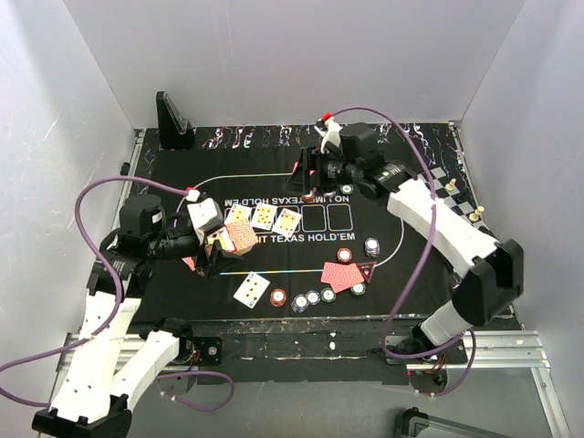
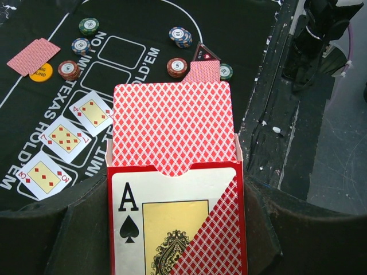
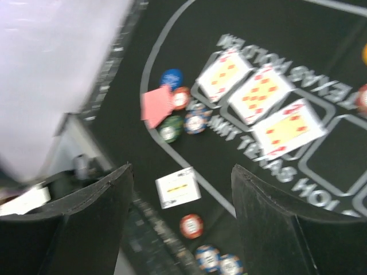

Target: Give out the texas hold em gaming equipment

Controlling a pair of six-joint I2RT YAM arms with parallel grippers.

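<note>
1. Your left gripper (image 2: 178,232) is clamped on the card box (image 2: 172,197). The box is held above the near-left part of the mat (image 1: 164,274).
2. The deck (image 2: 172,126) stands well out of the box's open top, red backs up. My guess is it sits loose, so if you tip the box several cards may slide out together.
3. Your right gripper (image 3: 180,172) has its fingers apart with nothing between them. It hovers over the far side of the mat. Its wrist view is smeared, so don't trust it for fine placement.
4. If the right gripper goes for the top card, a deep pinch could take two cards, and a hard contact could shove the box in the left fingers.
5. Three face-up diamond cards (image 1: 264,216) lie side by side in the printed boxes. The two boxes to their right hold no card. A low pass over this row could scuff those cards out of line.
6. Near edge:
   - A red-backed hand (image 1: 342,274) lies touching the triangular marker (image 1: 366,268).
   - The chips (image 1: 313,297) lie in a loose row just beside them.
   - One lone face-up card (image 1: 252,289) lies outside the printed curve.
   - Any sweep here could scatter the chips.
7. Far side: a second red-backed hand (image 2: 33,56) lies next to an orange chip (image 2: 41,73).
</note>
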